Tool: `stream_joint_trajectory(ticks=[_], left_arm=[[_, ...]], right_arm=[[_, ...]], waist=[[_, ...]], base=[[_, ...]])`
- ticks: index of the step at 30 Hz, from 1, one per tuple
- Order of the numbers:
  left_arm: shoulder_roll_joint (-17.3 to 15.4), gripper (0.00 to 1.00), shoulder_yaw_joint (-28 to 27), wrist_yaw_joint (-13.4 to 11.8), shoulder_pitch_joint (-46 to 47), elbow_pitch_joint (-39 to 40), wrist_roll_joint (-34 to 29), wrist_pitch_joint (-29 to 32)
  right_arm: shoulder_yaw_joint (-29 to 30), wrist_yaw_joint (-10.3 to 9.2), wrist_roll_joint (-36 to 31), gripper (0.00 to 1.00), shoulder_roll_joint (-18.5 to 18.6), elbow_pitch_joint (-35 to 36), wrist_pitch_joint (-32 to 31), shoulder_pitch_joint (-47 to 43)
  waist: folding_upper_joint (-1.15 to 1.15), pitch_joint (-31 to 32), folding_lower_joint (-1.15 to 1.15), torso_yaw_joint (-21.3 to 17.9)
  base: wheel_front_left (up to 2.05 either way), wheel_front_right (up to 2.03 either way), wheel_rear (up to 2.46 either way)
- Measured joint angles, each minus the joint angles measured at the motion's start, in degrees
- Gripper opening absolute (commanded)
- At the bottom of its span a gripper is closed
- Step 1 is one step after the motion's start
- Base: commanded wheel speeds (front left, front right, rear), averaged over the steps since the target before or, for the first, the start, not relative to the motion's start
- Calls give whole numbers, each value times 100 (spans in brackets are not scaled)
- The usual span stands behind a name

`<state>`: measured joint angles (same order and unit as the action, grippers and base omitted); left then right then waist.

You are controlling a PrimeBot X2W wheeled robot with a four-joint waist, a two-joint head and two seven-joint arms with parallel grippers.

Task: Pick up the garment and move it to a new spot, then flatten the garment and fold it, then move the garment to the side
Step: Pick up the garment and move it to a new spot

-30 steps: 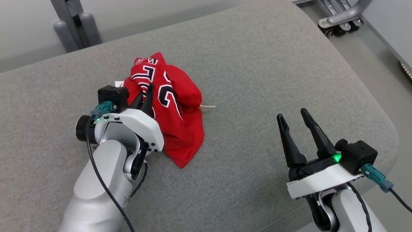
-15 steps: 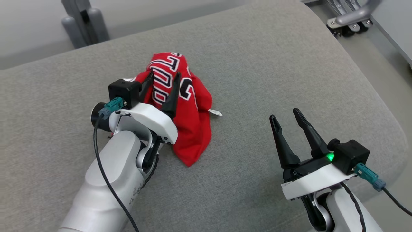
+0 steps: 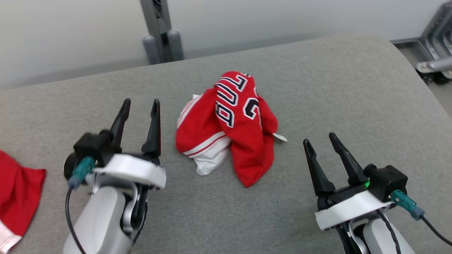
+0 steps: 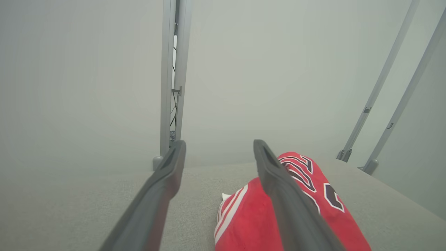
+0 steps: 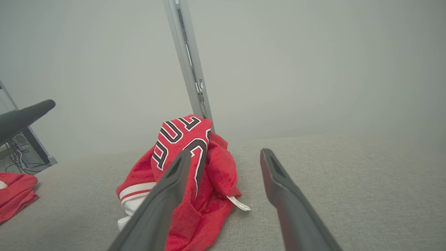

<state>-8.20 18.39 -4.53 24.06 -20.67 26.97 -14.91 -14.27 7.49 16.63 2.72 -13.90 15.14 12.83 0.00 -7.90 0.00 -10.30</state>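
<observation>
Out beyond my left jaws a second red cloth (image 3: 17,197) is lying on the tabletop (image 3: 335,88), well apart from the job, and I'm leaving it alone. My left jaws are standing wide open, gripping nothing, hovering just left of the garment (image 3: 243,141). The garment is sitting in a crumpled heap between my two sets of jaws and a little ahead of both, touching neither. It's piling up rather than lying flat. The lettered peak is pointing away from me and the red corner (image 3: 249,178) is pointing back toward me, so I'm reading its long axis as running straight out ahead. The white-striped hem (image 3: 206,150) is facing my left jaws; the small label (image 3: 280,137) is poking toward my right jaws. Those are spread just as wide, and empty too. Flattening is coming up, I reckon. I'm wanting one single layer per side, hem on the left and corner on the right, drawing them apart gently without bunching folds.
</observation>
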Motion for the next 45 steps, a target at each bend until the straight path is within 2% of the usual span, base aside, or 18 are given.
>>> stream_joint_trajectory(ticks=[8, 13, 19, 24, 32, 45], left_arm=[[92, 100, -710, -255, -1394, 1007, -442, -1], [207, 100, -1120, -313, -2061, 1403, -716, -5], [432, 100, -1483, -310, -2719, 1892, -1182, -7], [511, 100, -1481, -331, -3105, 1887, -1625, -7], [535, 100, -1462, -310, -3307, 1995, -1733, -7], [541, 100, -1323, -394, -3309, 1917, -1737, -7]], right_arm=[[119, 0, -70, 100, 1, -181, 0, -202], [155, 0, -211, 100, -2, -172, 0, -302], [704, 0, -401, 100, 4, -103, 0, -688], [951, 0, -568, 100, 1, -35, 1, -959], [999, 0, -594, 100, 2, 38, 1, -1172], [846, 0, -632, 100, 1, -29, 0, -1172]], waist=[[0, 455, 0, 525], [0, 639, 0, 702], [0, 833, 0, 945], [0, 968, 0, 1086], [0, 1012, 0, 1167], [0, 1033, 0, 1087]], base=[[0, 0, 0], [0, 0, 0], [0, 0, 0], [0, 0, 0], [0, 0, 0], [0, 0, 0]])
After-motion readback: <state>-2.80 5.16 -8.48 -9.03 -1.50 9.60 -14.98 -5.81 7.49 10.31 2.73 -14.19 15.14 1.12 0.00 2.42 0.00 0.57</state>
